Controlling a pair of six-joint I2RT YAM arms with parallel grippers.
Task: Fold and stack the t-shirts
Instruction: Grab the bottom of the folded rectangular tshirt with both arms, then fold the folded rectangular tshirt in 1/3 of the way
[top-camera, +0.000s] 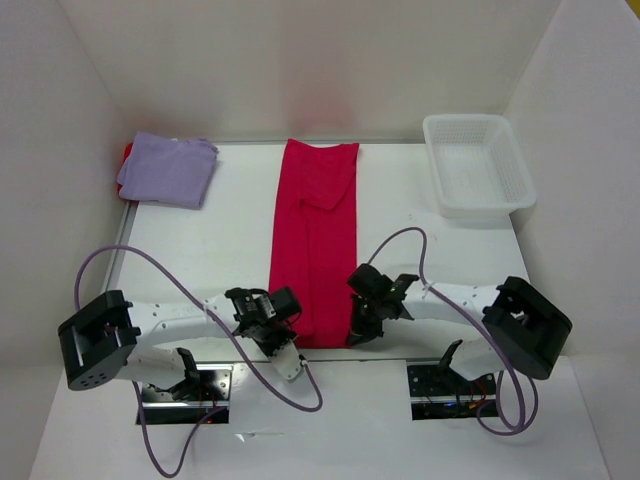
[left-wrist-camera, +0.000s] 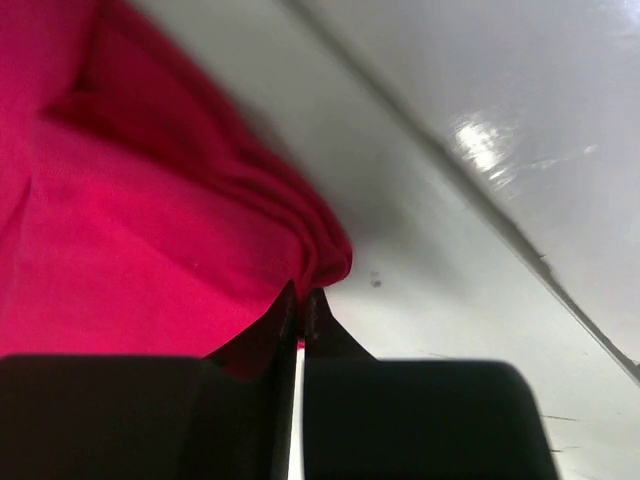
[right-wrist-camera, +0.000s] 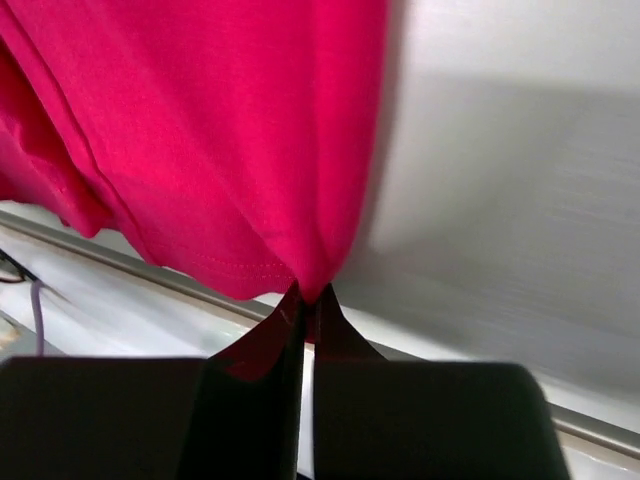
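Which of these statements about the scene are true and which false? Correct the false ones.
1. The left pincer is shut on the crimson t-shirt. True.
2. The right pincer hangs open above it. False: it is shut on that shirt's near corner.
3. The lavender t-shirt lies in the white bin. False: it lies folded at far left, the bin at far right.
4. The crimson t-shirt lies as a long narrow strip. True.

A white plastic bin (top-camera: 477, 208) sits at the white table's (top-camera: 230, 230) far right corner.
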